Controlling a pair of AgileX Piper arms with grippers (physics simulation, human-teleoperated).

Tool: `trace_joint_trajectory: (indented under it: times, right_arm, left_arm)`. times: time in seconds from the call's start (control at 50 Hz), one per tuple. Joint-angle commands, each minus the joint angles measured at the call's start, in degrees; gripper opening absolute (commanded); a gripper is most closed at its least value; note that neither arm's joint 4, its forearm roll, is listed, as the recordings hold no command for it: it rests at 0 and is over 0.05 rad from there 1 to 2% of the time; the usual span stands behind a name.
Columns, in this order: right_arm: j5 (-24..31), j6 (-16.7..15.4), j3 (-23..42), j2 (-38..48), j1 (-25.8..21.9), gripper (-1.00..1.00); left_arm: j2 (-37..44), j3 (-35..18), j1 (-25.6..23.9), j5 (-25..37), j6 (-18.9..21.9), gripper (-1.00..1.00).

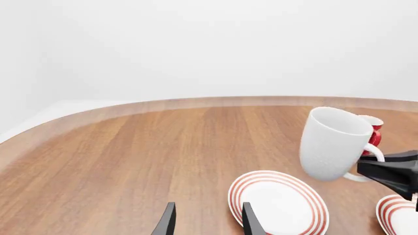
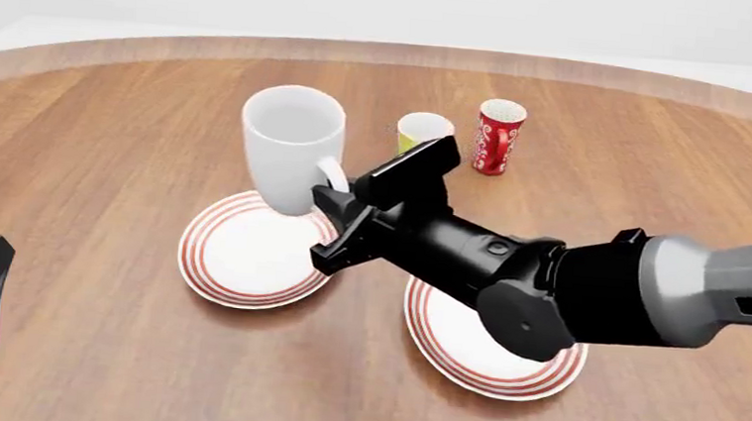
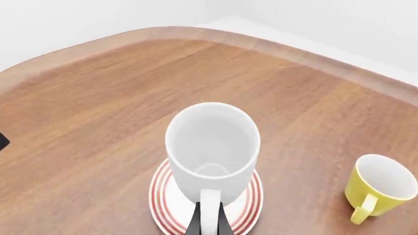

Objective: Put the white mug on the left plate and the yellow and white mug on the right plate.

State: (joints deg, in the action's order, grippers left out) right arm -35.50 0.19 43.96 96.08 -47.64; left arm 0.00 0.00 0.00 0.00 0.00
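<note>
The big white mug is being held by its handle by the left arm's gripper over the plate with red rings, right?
Not quite. The right gripper, not the left one, is pinching the white mug by its handle over the left plate. The front view shows the right arm reaching across to it, while the left gripper is open and holds nothing.

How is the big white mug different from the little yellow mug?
The white mug is much bigger than the yellow and white mug. The white mug is white all over; the yellow and white mug is yellow outside and white inside. The right gripper holds the white mug by its handle over the left plate, while the yellow and white mug stands alone on the table. Both are upright with loop handles.
</note>
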Motion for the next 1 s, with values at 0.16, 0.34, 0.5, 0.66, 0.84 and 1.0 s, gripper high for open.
trace_joint_trajectory:
  times: [0.16, 0.34, 0.5, 0.66, 0.84, 1.0]
  right_arm:
    - [-0.7, 0.9, 1.3, 2.2, -0.6, -1.0]
    - [-1.0, 1.2, 1.7, 3.3, -0.6, -1.0]
    - [-1.4, 1.5, 2.1, 4.4, -0.9, -1.0]
    - [-1.6, 1.7, 2.6, 5.3, -1.0, -1.0]
    - [-1.7, 2.0, 3.0, 6.1, -1.4, -1.0]
    - [-1.8, 2.1, 3.3, 6.8, -1.5, -1.0]
  left_arm:
    - [0.0, 0.0, 0.0, 0.0, 0.0, 1.0]
    - [0.0, 0.0, 0.0, 0.0, 0.0, 1.0]
    - [0.0, 0.0, 0.0, 0.0, 0.0, 1.0]
    - [0.0, 0.0, 0.0, 0.0, 0.0, 1.0]
    - [0.0, 0.0, 0.0, 0.0, 0.0, 1.0]
    - [0.0, 0.0, 0.0, 0.0, 0.0, 1.0]
